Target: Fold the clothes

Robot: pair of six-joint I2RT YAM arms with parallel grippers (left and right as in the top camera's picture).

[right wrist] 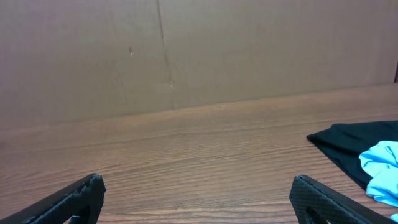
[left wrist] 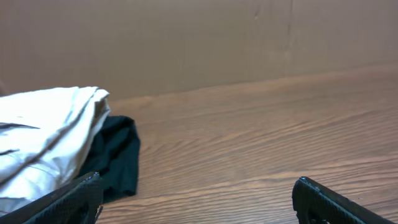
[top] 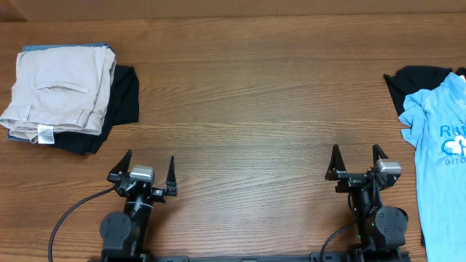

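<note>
Overhead: folded shorts (top: 60,86) rest on black garment (top: 125,94).

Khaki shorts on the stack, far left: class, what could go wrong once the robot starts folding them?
1. The khaki shorts lie on a black garment, so the open left end effector might pinch both and drag it along.
2. They are bundled, so a grab may lift only one layer.
</note>
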